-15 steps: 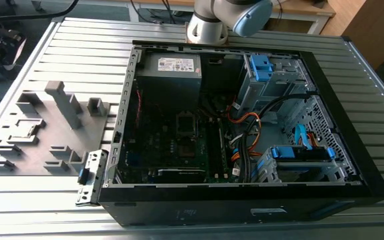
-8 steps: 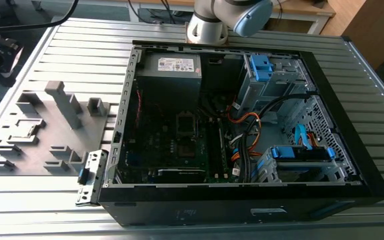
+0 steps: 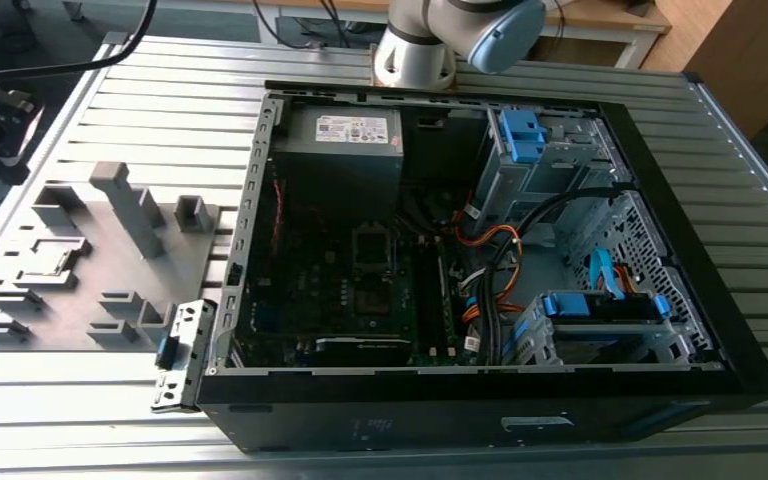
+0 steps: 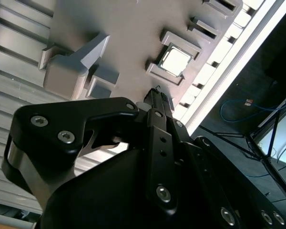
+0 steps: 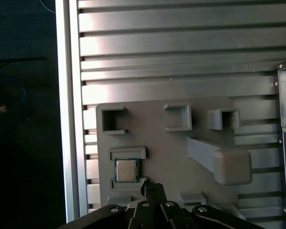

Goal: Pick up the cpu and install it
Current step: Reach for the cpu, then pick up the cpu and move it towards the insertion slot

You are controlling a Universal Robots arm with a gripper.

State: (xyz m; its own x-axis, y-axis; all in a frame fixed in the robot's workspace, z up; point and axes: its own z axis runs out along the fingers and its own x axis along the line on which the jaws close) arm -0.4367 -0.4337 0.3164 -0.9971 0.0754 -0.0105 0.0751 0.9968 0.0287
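1. Table: we list a ribbed metal top that carries everything else.
2. Tray: a flat grey plate with raised pockets and blocks. It lies on the table at the exterior view's left, just beside the computer case.
3. Cpu: a small square chip with a silver top. It lies flat in a framed square pocket toward the tray's left edge, and nothing holds it. We also see it in the first wrist view and the second wrist view.
4. Block: a long grey upright piece on the far part of the tray, to the right of the cpu pocket.
5. Claw: black, seen in both wrist views. It hangs over the tray with its tip near the cpu pocket and apart from the chip. It is clenched tip to tip, with nothing in its grasp.
6. Computer case: black and open, lying on its side from the centre to the right.
7. Circuit board: it sits in the case's left half, with a grey box at the far end.
8. Arm: its base stands at the far edge, behind the case.
9. Cables: orange and black, in the case's right half.
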